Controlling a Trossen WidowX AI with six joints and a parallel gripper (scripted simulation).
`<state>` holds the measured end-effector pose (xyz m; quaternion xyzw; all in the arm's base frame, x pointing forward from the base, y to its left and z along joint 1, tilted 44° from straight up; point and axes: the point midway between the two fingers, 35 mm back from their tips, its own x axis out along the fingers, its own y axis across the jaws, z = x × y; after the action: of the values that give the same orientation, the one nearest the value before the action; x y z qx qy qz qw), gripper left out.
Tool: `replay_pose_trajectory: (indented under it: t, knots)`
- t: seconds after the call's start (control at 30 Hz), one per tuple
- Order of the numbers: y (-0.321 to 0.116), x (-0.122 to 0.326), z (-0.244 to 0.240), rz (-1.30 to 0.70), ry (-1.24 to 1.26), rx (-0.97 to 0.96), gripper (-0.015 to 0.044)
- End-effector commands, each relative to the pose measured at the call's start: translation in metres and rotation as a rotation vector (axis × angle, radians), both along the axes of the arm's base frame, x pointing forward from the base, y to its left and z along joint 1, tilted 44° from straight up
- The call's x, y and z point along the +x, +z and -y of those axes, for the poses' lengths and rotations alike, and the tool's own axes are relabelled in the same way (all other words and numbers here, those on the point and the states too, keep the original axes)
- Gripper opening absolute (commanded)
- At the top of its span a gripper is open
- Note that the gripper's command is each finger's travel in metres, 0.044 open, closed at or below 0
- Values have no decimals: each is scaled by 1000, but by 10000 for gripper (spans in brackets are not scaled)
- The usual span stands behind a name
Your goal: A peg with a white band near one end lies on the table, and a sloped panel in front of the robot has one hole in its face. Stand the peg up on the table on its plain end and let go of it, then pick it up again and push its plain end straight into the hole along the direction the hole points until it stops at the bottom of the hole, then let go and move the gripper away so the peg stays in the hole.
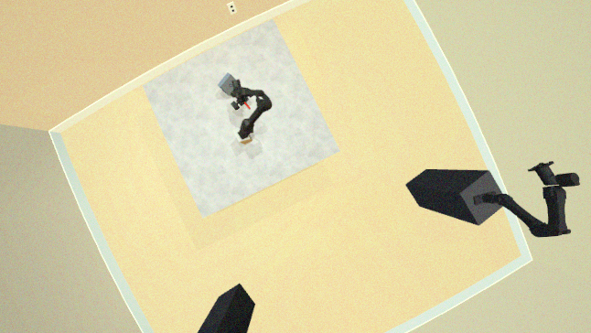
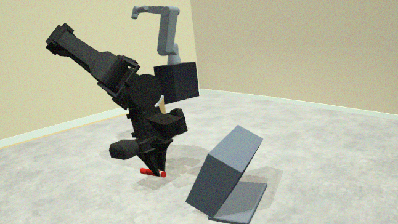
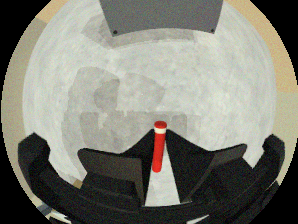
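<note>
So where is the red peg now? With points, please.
In the exterior view, the red peg [image 2: 149,172] [image 3: 158,150] [image 1: 247,105] is between the gripper's fingers [image 2: 161,157], left of the grey sloped panel [image 2: 212,181] [image 1: 227,84] [image 3: 162,17].

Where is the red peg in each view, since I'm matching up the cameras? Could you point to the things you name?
Top: upper middle, beside the gripper.
Exterior: below centre-left, in the gripper [image 1: 241,102] [image 2: 160,175] [image 3: 160,132].
Wrist: lower middle, the red peg [image 1: 247,105] [image 2: 146,172] [image 3: 158,150], band upward.
Shared landmark: grey panel block [image 1: 227,83] [image 2: 215,178] [image 3: 162,15].

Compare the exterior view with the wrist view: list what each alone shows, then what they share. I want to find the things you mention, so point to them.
Exterior only: the grey arm [image 2: 169,31] on its dark block [image 2: 177,81], and the panel's foot plate [image 2: 243,201].
Wrist only: two small dark dots [image 3: 115,32] on the panel's edge.
Both: the red peg [image 2: 146,172] [image 3: 158,150] with its white band, the gripper [image 2: 161,173] [image 3: 160,132], the grey panel [image 2: 212,181] [image 3: 162,15].
</note>
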<state>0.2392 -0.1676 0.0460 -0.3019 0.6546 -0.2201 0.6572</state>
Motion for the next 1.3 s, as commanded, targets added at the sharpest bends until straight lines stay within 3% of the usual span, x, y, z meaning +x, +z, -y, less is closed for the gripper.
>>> replay_pose_trajectory:
  t: [0.0, 1.27]
  knots:
    - [2, -2, -2, 22, 26, 5, 49]
    - [17, -18, -13, 257, 253, 41, 49]
